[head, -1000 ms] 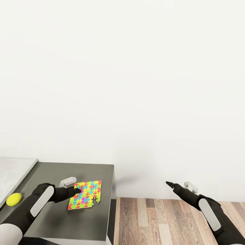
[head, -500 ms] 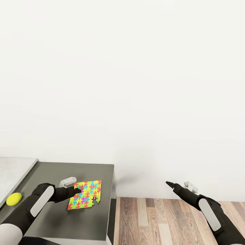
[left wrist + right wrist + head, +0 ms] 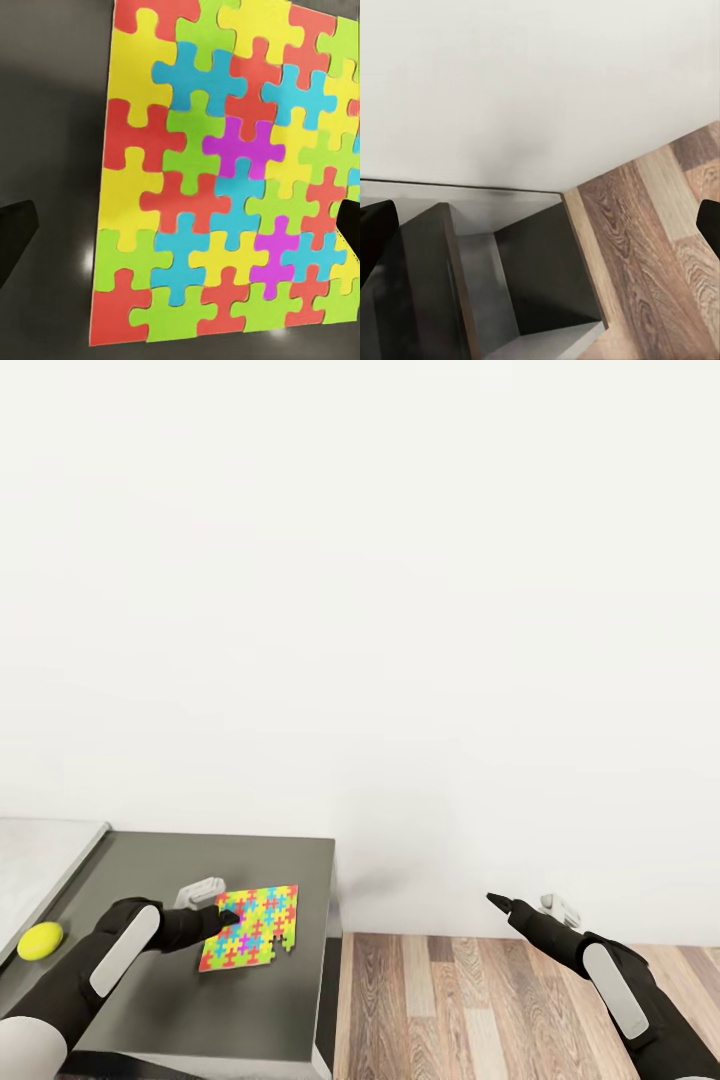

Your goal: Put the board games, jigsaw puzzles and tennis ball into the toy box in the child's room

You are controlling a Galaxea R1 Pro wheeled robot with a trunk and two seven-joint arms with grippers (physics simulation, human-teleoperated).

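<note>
One jigsaw puzzle [image 3: 250, 927], a thin square of bright interlocking pieces, lies flat on the dark grey section of the table [image 3: 260, 860]. My left gripper [image 3: 222, 915] hangs over the puzzle's left edge. In the left wrist view the puzzle [image 3: 217, 180] lies beneath the open left gripper [image 3: 180, 229], one dark fingertip [image 3: 15, 232] at each side. The yellow-green tennis ball [image 3: 40, 940] rests to the left, where the pale table top [image 3: 40, 860] begins. My right gripper [image 3: 497, 901] is open in the air over the floor, holding nothing. The toy box, board games and bed are out of view.
A plain white wall stands close behind the table. Wood-plank floor [image 3: 480, 1000] lies right of the table's end. In the right wrist view the right gripper [image 3: 540, 229] looks at the dark table end [image 3: 540, 277] and the floor [image 3: 652, 225].
The whole picture has shifted slightly upward, so the camera moved a little. Both arms and the puzzle keep their places relative to the table.
</note>
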